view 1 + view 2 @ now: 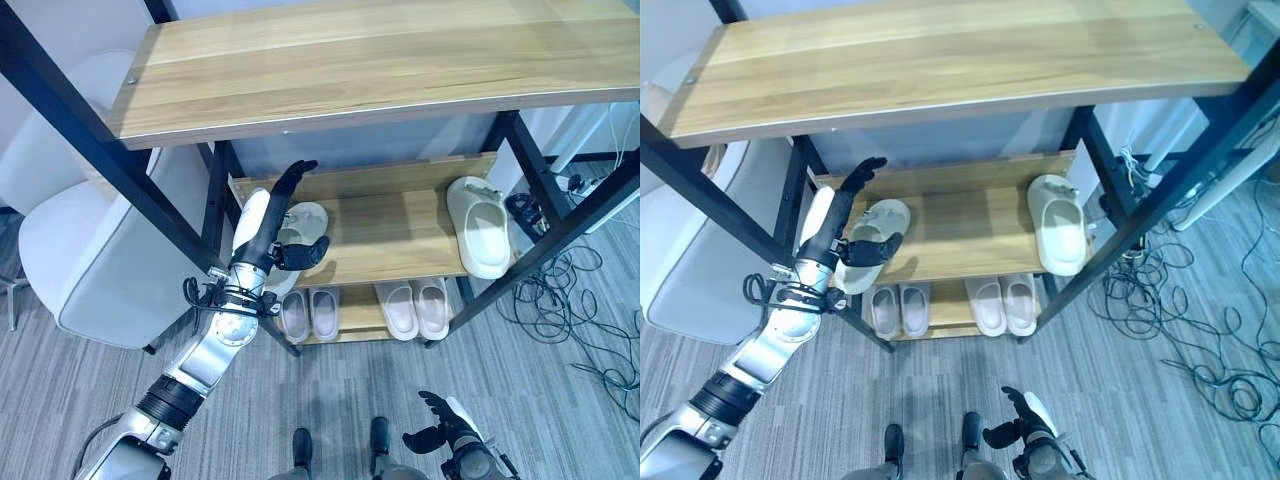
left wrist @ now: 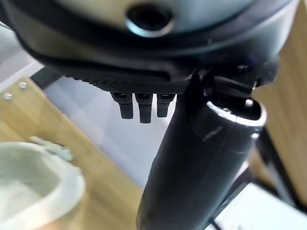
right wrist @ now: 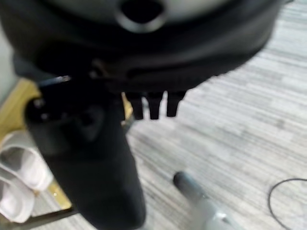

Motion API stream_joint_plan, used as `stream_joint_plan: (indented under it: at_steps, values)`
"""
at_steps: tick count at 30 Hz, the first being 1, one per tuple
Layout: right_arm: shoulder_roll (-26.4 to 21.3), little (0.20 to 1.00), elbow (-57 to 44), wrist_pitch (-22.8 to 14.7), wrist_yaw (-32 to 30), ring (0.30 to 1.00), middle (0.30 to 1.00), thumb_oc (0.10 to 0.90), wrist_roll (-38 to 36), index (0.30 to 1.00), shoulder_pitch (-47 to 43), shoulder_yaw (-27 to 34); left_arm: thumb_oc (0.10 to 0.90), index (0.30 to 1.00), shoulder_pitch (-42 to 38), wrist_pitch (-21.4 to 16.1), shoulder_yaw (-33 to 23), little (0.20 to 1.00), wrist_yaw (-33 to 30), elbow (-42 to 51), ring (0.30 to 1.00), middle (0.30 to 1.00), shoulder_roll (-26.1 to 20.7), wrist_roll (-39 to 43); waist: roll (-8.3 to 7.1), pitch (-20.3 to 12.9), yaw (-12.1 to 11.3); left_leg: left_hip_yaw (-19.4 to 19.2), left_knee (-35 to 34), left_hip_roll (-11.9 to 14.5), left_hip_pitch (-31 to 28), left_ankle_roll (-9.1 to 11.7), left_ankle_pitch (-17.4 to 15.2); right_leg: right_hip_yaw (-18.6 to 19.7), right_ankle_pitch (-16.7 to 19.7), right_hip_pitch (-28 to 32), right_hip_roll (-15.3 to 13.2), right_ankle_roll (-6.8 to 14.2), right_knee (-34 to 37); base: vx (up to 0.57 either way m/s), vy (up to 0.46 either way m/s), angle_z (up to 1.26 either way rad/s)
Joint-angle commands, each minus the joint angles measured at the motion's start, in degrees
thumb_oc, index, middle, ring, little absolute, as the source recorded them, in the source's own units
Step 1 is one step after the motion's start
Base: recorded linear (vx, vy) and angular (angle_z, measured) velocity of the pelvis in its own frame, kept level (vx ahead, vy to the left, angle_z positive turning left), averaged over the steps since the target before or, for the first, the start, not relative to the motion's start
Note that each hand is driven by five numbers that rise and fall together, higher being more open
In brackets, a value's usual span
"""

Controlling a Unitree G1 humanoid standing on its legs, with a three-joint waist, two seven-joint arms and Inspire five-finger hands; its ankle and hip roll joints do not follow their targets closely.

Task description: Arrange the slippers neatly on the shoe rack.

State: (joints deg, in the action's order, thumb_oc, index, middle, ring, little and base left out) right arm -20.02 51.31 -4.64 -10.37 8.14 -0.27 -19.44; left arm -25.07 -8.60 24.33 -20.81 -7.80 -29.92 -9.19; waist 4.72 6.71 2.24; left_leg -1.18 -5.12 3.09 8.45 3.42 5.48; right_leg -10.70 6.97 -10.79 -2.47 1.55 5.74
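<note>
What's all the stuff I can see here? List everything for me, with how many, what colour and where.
Shoe rack: one, wooden shelves on a black frame, centre.
Cream slippers: two on the middle shelf, one at the left end by the left hand, one at the right end.
Pale slippers: two pairs on the bottom shelf, one left, one right.
Chair: one, white, left of the rack.
Cables: a dark tangle on the grey floor, right.
Left hand: dark, fingers straight, reaching over the left cream slipper.
Right hand: dark, relaxed, low near the floor.
</note>
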Motion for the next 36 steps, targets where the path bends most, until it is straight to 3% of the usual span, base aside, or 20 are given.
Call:
stream_joint_plan:
  at_steps: [1,20,36]
  values:
    - [-3.2,0.900,-2.8,-3.3,-0.5,0.900,0.900,0.800,-1.0,0.900,-0.3,-0.5,0.800,0.900,-11.2,-3.1,-1.0,0.900,-2.3,-2.5,0.900,0.900,-2.9,-3.9,-1.29,-1.3,0.2,-1.0,0.1,-1.0,0.1,1.1,-4.0,1.7,-5.8,1.7,-2.4,4.9,-0.7,0.00,0.000,0.00]
    - [-4.5,0.900,-3.5,-4.4,1.7,0.900,0.900,0.800,-2.3,0.900,-0.9,-1.4,0.800,0.900,-21.9,0.5,6.2,0.900,-1.1,-11.7,0.900,0.900,-12.7,-19.4,-1.54,-0.4,0.8,-1.1,0.1,-0.9,1.4,1.0,-3.8,1.8,-5.1,0.1,-2.6,5.1,-0.7,0.00,0.000,0.00]
    - [-5.6,0.900,-3.5,-4.5,2.1,0.900,0.900,0.800,-2.9,0.900,-1.9,-1.7,0.800,0.900,-29.9,2.1,12.8,0.900,0.3,-18.6,0.900,0.900,-14.6,-25.0,-1.81,1.1,1.6,-2.0,0.1,-0.8,2.3,0.8,-3.6,2.5,-4.4,-1.2,-2.7,5.4,-0.7,0.00,0.000,-0.01]
